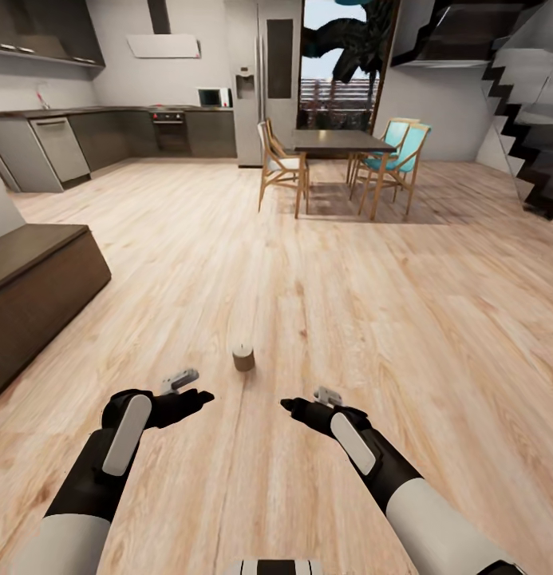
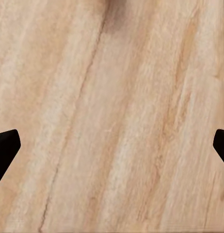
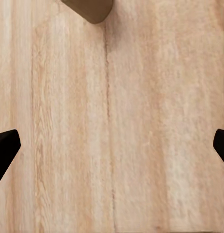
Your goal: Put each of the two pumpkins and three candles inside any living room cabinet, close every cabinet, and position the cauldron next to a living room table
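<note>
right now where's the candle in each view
Head view: the candle stands upright on the wood floor, ahead of and between the left gripper and right gripper.
Left wrist view: no candle body; a dark blur at the frame edge cannot be identified.
Right wrist view: the candle is cut by the frame edge.
Shared landmark: the floor's plank seam.

My head camera looks forward and down across the wooden floor (image 1: 324, 319), while both wrist cameras face straight down at it, close, all sharing the plank seam.
</note>
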